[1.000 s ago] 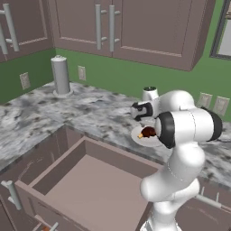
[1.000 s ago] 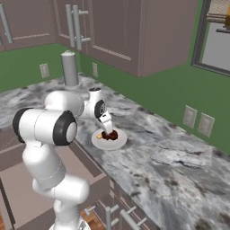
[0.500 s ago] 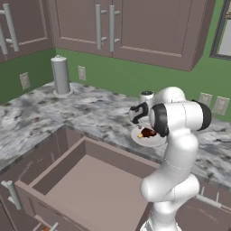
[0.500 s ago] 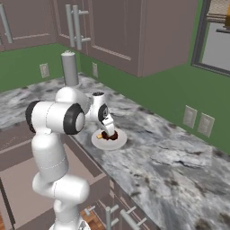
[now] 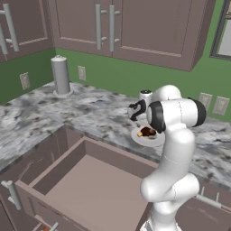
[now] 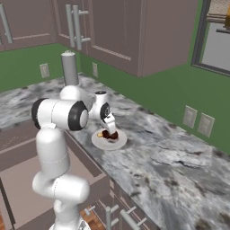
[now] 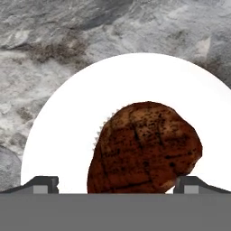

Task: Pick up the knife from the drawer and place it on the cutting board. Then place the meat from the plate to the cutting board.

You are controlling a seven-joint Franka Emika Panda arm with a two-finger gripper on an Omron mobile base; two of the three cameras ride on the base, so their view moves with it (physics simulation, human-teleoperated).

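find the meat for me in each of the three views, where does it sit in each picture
Left base view: the meat lies right of centre, on the plate, partly behind the arm.
Right base view: the meat lies a little left of centre, just below the gripper.
Hand view: the meat lies low and centre-right, between the open fingertips.
Shared landmark: the white plate under it, on the grey marbled counter.

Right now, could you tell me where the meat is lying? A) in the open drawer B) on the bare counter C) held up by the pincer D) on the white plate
D: the meat lies on the white plate, with the open pincer straddling it from above.
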